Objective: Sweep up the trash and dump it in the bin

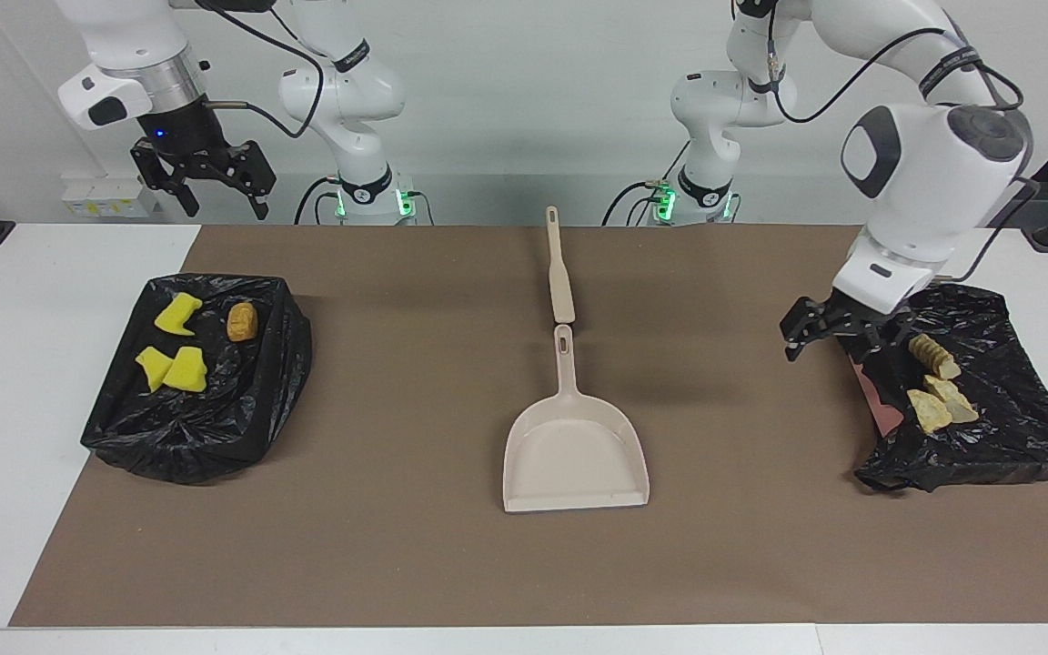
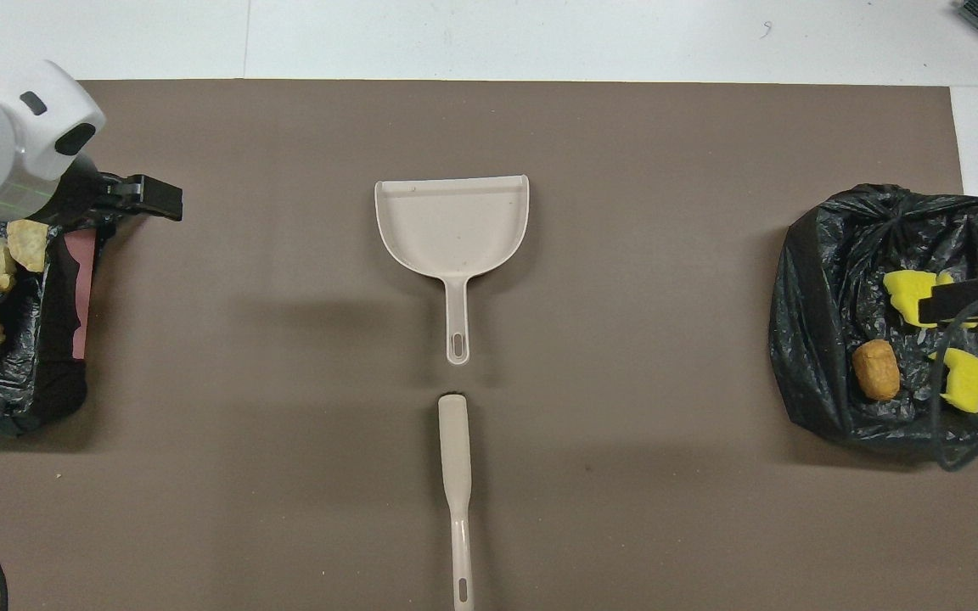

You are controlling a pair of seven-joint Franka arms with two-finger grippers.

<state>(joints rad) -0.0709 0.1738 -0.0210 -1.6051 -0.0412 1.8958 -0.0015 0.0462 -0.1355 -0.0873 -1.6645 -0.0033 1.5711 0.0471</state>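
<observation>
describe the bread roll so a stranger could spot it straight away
Find the black bag at the right arm's end of the brown mat. Inside lies the bread roll, beside three yellow sponge chunks. It alone is brown and oval.

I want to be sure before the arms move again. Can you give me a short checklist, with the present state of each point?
1. Dustpan has nothing in it: ok.
2. Brush lies free on the brown mat, in line with the dustpan handle, nearer to the robots: ok.
3. Yellow sponge pieces and bread roll are in the black bag at the right arm's end: ok.
4. Pastry pieces are in the other black bag: ok.
5. Left gripper open, holding nothing, over that bag's edge: ok.
6. Right gripper open, raised, waiting: ok.
</observation>
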